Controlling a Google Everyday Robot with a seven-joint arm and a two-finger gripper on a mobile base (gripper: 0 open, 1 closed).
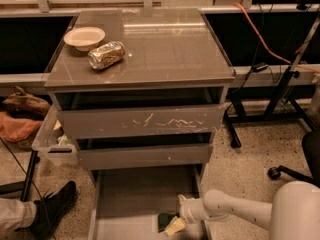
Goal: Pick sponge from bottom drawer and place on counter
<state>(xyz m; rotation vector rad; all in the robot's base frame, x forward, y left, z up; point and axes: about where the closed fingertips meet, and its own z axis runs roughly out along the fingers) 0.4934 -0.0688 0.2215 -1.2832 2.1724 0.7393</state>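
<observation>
The bottom drawer [135, 194] is pulled out at the foot of the grey cabinet, its flat floor showing. The sponge [164, 220], with its dark green face visible, lies on the drawer floor near the front right. My gripper [178, 214] reaches in from the right on a white arm. It is open, with one pale finger [182, 199] behind the sponge and the other finger [175, 228] in front of it. The sponge's right end lies between them. The glossy counter [165, 49] tops the cabinet.
A crushed gold can [106, 55] and a pale bowl [84, 37] sit at the counter's left. The scratched drawer front [142, 121] and the middle drawer [145, 155] overhang the bottom drawer. A person's shoe [52, 209] and a plastic bin [50, 141] are at the left, chair legs [287, 171] at the right.
</observation>
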